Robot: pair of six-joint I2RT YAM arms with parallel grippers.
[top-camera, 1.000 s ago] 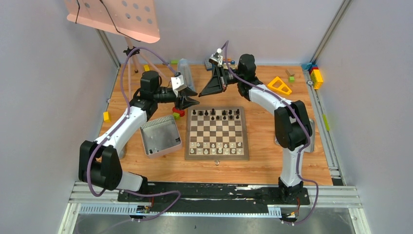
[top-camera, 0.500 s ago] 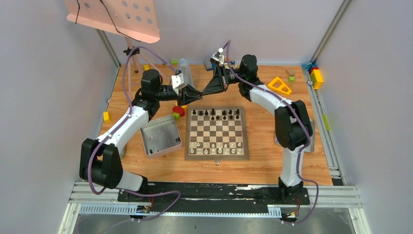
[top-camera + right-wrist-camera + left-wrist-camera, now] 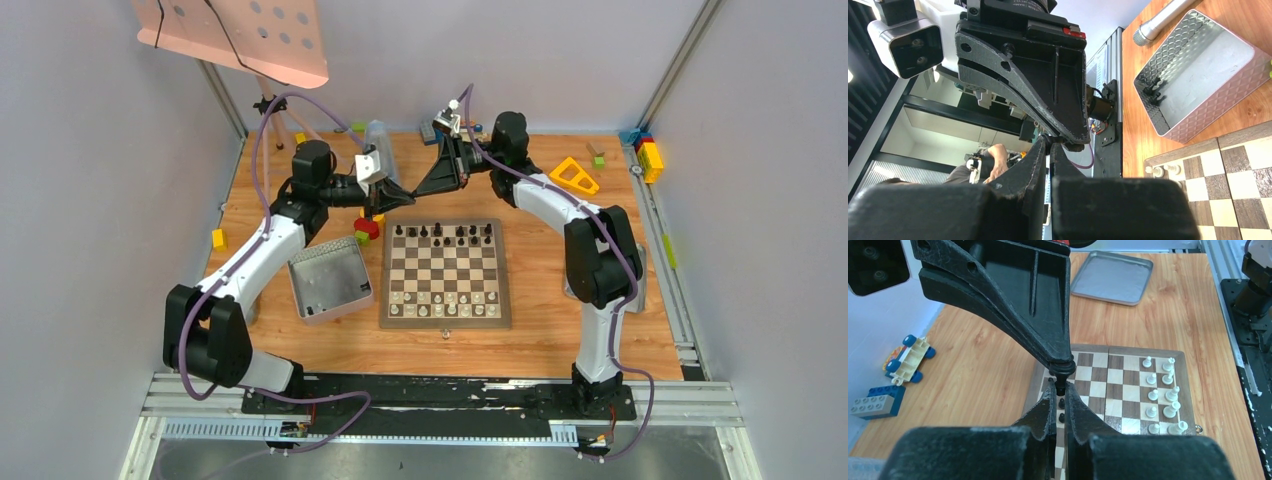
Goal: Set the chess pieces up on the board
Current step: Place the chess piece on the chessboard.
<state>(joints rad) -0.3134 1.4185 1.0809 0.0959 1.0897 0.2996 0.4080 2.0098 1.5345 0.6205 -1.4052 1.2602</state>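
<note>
Some small black pieces (image 3: 1151, 90) lie in the metal tray (image 3: 318, 268) at the left of the counter, so I judge the set-up unfinished. Just right of the tray, the left gripper (image 3: 1058, 396) has its fingers pinched shut at the lower end of one black piece (image 3: 1060, 379), which hangs in the air over the far left corner of the board (image 3: 445, 268). From the right, the right gripper (image 3: 1047, 145) meets it tip to tip, fingers pressed together on the same piece's upper end.

This looks like a mid-air handover. The next move calls for one gripper to let go only once the other's hold is sure. The piece then needs a slow descent onto a vacant far square, without knocking the black row (image 3: 440, 232). The white pieces (image 3: 445, 303) fill the two near ranks.

No writing can be read. A red tag (image 3: 1070, 32) on the left gripper's body carries print too small to make out.
</note>
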